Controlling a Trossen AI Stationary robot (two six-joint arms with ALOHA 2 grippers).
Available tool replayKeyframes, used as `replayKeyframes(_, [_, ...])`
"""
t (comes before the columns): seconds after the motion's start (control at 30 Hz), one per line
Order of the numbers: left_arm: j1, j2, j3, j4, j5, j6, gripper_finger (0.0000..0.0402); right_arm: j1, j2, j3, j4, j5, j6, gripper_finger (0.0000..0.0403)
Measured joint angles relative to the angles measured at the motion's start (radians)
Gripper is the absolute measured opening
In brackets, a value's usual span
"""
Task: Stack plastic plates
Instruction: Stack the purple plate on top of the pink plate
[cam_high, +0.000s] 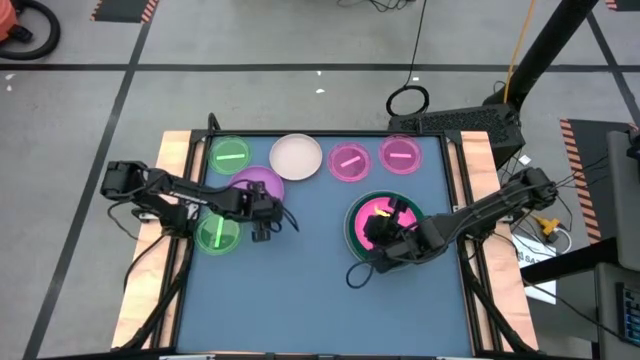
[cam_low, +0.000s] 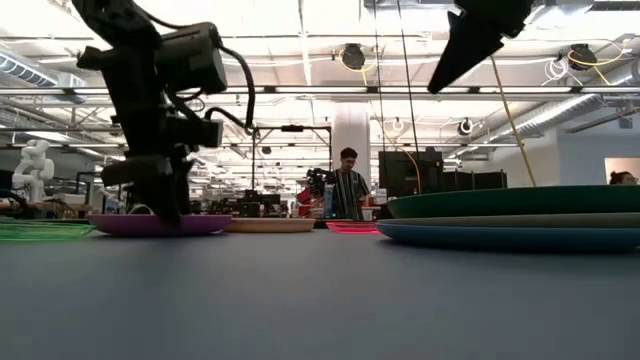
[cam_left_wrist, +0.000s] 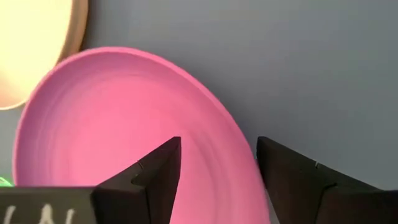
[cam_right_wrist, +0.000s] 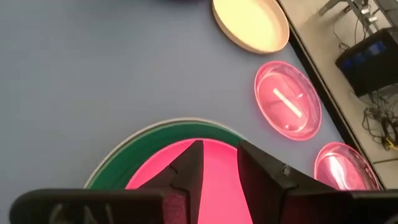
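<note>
A purple plate (cam_high: 260, 184) lies flat at the table's left. My left gripper (cam_high: 262, 222) is low at its near rim and open, with one finger over the plate's inside and one outside, as the left wrist view (cam_left_wrist: 217, 155) shows. At the right is a stack of a blue plate (cam_low: 500, 236), a white plate (cam_low: 470, 220) and a dark green plate (cam_high: 352, 222), with a hot pink plate (cam_right_wrist: 217, 186) on top. My right gripper (cam_right_wrist: 219, 149) hovers over the hot pink plate, a little open and empty. In the low view it (cam_low: 445, 75) is high above the stack. My left gripper straddles the purple plate's near rim (cam_left_wrist: 245, 163) from above, slanting down, one finger inside and one outside. The fingers stand apart from each other. I cannot tell whether either finger touches the plate, which lies flat on the table (cam_low: 210, 224).
Along the far edge lie a translucent green plate (cam_high: 229, 155), a white plate (cam_high: 296, 157) and two translucent pink plates (cam_high: 348, 162) (cam_high: 400, 154). Another translucent green plate (cam_high: 217, 234) lies under my left arm. The table's middle and near part (cam_high: 310, 290) is bare. A person (cam_low: 348, 185) stands far behind.
</note>
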Motion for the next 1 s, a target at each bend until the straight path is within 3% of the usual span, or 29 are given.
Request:
replayKeyframes(0.13, [0.011,0.000,-0.013,-0.001,0.000,0.000,0.0183,0.000,0.001,0.000,0.015,0.002,-0.005,0.0091])
replayKeyframes(0.53, [-0.001,0.000,-0.014,0.010,0.007,-0.022,0.0018,0.000,0.000,0.000,0.044,0.001,-0.016,0.0091])
replayKeyframes(0.8, [-0.051,-0.001,0.006,0.013,0.016,-0.028,0.0014,0.000,0.000,0.000,0.044,0.001,-0.016,0.0091])
replayKeyframes(1.0, [-0.104,-0.001,0.081,-0.098,0.015,-0.024,0.0014,0.000,0.002,0.000,0.080,0.001,-0.031,0.0091])
